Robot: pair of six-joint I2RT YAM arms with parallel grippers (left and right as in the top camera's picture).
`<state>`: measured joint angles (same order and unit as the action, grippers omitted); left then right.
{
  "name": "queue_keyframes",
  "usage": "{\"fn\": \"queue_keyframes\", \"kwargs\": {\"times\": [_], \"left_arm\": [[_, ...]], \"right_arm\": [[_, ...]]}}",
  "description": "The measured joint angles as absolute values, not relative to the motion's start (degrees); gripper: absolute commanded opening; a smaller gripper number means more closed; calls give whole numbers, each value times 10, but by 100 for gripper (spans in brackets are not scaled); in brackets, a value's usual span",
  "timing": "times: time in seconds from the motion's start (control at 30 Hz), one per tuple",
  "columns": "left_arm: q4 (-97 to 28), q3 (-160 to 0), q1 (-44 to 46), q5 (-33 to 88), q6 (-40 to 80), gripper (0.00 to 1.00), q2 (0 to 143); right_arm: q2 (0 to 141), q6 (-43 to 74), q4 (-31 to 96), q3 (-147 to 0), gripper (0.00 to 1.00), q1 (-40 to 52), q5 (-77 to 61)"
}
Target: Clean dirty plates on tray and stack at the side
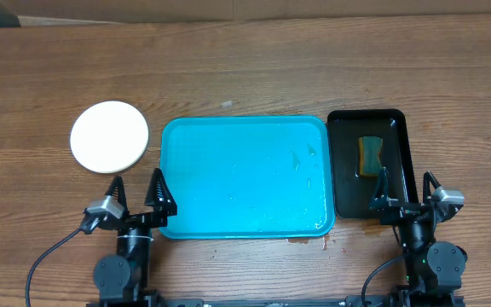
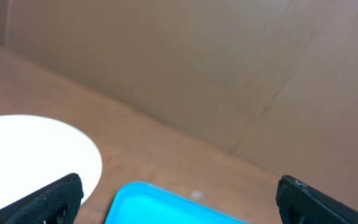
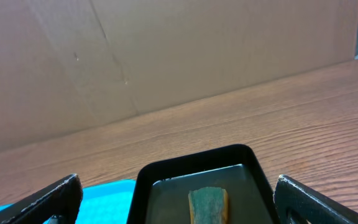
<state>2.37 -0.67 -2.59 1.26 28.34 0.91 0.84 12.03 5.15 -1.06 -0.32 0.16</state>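
Left of frame, plates (image 1: 109, 136): 1 white top seen, set just beside tray (image 1: 244, 177)
tray: turquoise, centered
left gripper (image 1: 136, 182): fingers spread, lower left
right gripper (image 1: 406, 183): fingers spread, lower right

A narrow black tray (image 1: 346, 183) is lying right of centre in the overhead view. A green sponge (image 1: 370, 156) with yellowish edges is resting inside it, toward its upper half. The brown wooden table (image 1: 254, 68) is stretching across the whole frame beneath, and a plain cardboard wall (image 3: 166, 50) is filling the upper part of both wrist views.
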Motion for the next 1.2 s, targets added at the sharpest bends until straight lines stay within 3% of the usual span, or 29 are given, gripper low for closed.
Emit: {"fn": "queue_keyframes", "kwargs": {"times": [0.1, 0.47, 1.2], "left_arm": [[-42, -5, -25, 13, 253, 100, 9], [-43, -5, -3, 15, 46, 100, 9], [-43, -5, -3, 15, 10, 100, 9]], "right_arm": [[8, 120, 51, -11, 100, -3, 2], [8, 120, 51, -11, 100, -3, 2], [8, 120, 52, -11, 100, -3, 2]]}}
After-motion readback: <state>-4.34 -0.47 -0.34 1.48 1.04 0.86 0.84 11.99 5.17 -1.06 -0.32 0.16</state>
